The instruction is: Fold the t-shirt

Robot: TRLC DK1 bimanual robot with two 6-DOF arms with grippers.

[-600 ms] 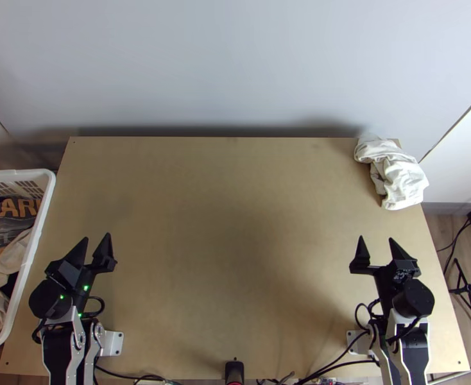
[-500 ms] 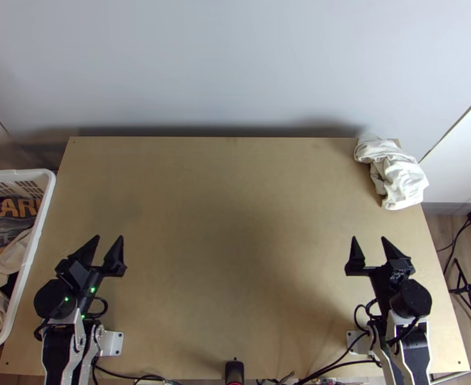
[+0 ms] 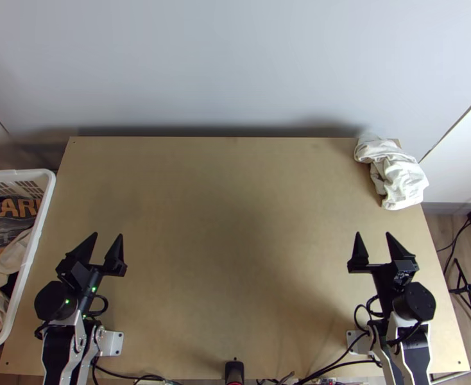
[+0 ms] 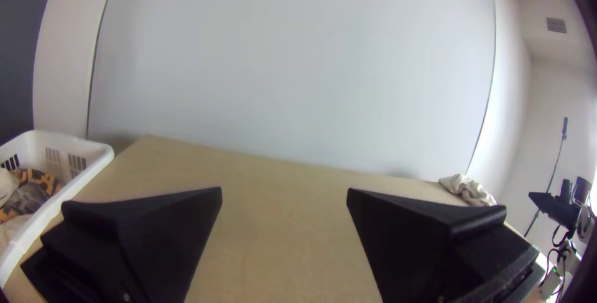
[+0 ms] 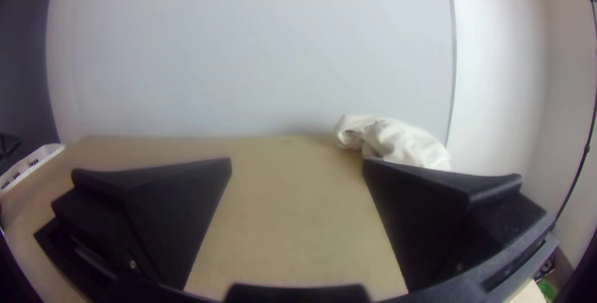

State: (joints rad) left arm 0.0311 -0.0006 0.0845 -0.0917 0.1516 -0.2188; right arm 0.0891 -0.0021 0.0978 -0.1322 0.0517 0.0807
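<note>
- My left gripper (image 3: 107, 236) and right gripper (image 3: 373, 236) gape wide, empty.
- Beyond my right one lies the bunched t-shirt (image 3: 399, 176), at the table's (image 3: 235, 224) edge.
- Overreaching could nudge it off; its bunching could cause multilayer grabs.

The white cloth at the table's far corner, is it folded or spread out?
Neither: the white cloth lies bunched, in a crumpled heap with uneven creases and no squared edges.
</note>
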